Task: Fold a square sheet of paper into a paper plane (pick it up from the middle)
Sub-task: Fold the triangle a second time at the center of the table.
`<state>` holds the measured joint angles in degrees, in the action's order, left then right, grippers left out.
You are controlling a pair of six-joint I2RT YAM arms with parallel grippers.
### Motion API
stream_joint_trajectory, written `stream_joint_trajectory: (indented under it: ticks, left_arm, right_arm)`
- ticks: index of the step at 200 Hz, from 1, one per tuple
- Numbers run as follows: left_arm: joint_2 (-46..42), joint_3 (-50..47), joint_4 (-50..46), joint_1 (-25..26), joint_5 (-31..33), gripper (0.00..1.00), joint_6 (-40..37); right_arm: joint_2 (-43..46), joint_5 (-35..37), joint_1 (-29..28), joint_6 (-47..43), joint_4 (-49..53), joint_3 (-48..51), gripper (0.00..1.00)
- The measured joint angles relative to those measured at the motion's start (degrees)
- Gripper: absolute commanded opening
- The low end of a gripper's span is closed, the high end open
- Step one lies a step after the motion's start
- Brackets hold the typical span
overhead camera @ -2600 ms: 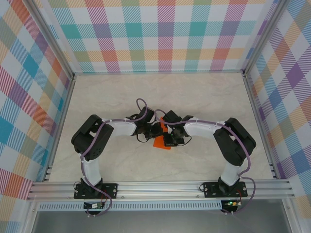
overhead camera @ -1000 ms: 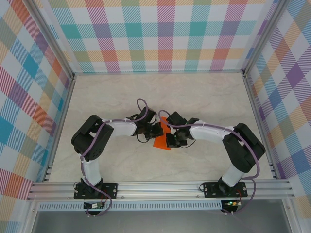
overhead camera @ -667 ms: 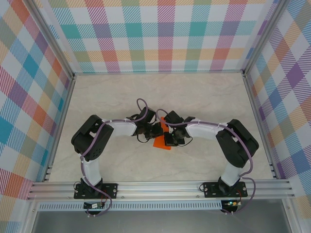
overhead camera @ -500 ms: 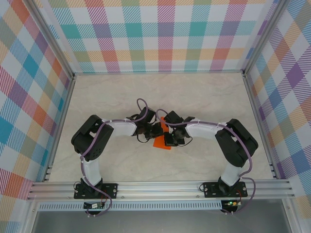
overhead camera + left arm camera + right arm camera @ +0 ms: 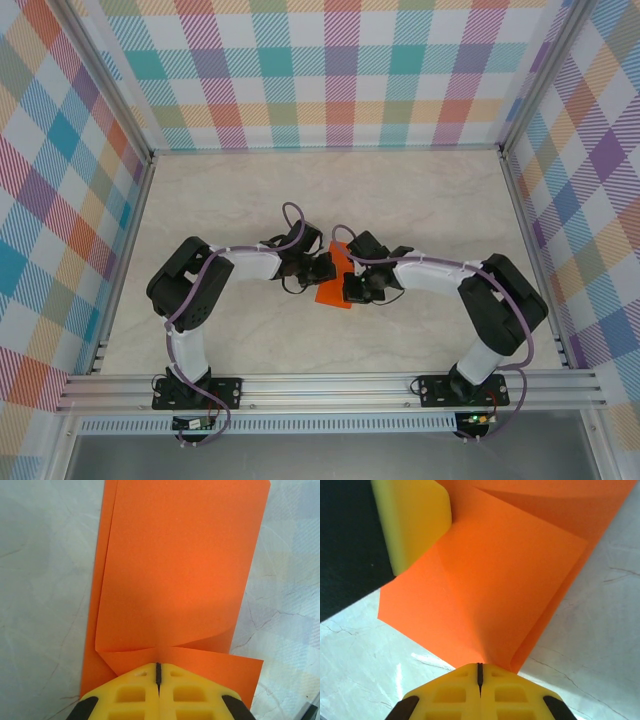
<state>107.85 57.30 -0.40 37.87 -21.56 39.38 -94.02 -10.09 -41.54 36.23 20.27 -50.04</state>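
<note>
Orange sheet (image 5: 175, 580) between both arms' fingers (image 5: 127, 696)

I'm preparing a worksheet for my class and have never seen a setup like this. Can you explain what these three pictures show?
Two robot arms are bolted at the near edge of a pale table with checked walls. One picture looks down from above; the other two come from a camera on each wrist, so the yellow tips at the bottom there are that arm's own fingers. Between the arms is a partly folded orange paper. The left gripper and the right gripper are both shut, each pinching the paper from its own side.
</note>
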Motion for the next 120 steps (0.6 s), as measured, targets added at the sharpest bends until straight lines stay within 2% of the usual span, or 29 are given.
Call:
stream_joint_trajectory:
  ticks: [90,120]
  left_arm:
    - [-0.1,0.6,-0.9,0.0,-1.3,0.02,-0.2]
    - [-3.0,-2.2,1.4,0.1,-3.4,0.02,0.5]
  right_arm:
    - [0.0,-2.0,0.7,2.2,-2.8,3.3,0.04]
    - [0.0,-2.0,0.7,2.4,-2.8,3.3,0.04]
